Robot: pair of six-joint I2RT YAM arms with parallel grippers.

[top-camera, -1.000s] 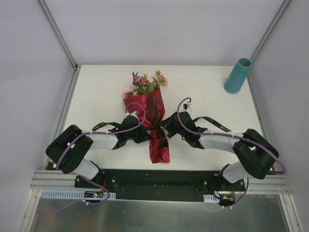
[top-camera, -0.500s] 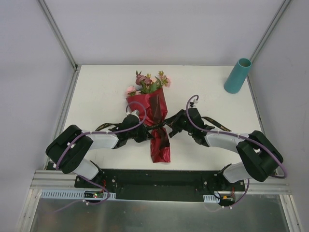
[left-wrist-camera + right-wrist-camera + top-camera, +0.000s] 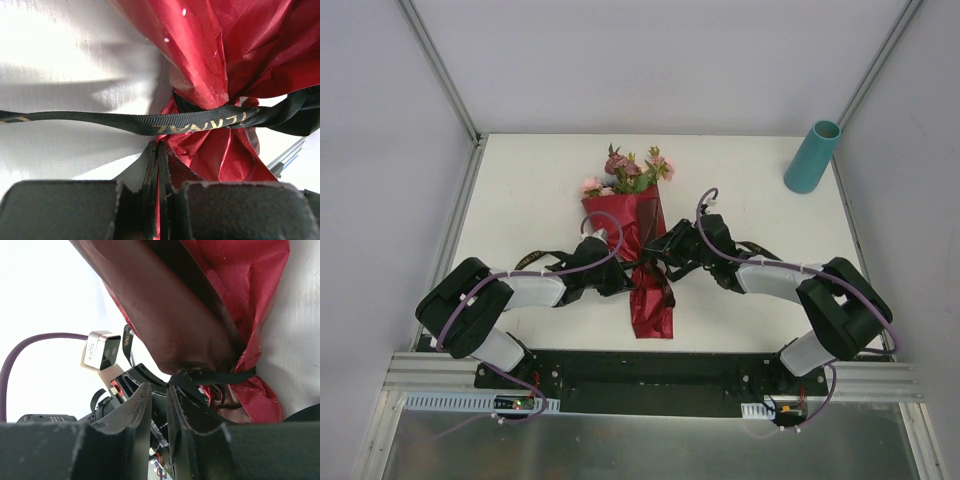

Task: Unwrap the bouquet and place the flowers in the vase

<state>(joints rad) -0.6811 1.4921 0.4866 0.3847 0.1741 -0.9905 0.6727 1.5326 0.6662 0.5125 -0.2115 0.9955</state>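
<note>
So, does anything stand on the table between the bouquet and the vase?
Nothing visible lies on the table between the bouquet and the vase. The right claw sits beside the bouquet, on the near side of that line.

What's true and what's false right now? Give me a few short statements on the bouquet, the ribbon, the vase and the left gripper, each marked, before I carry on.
1. The bouquet lies on the table in its maroon paper. True.
2. The vase holds the flowers. False: nothing shows in its mouth, and the blooms stick out of the top of the wrap.
3. A black ribbon runs around the bouquet's narrow waist. True.
4. The left gripper is wide open. False: its fingers are pressed together, right by the paper below the ribbon.
5. The vase stands at the far left corner. False: it is at the far right corner, well away from both arms.
</note>
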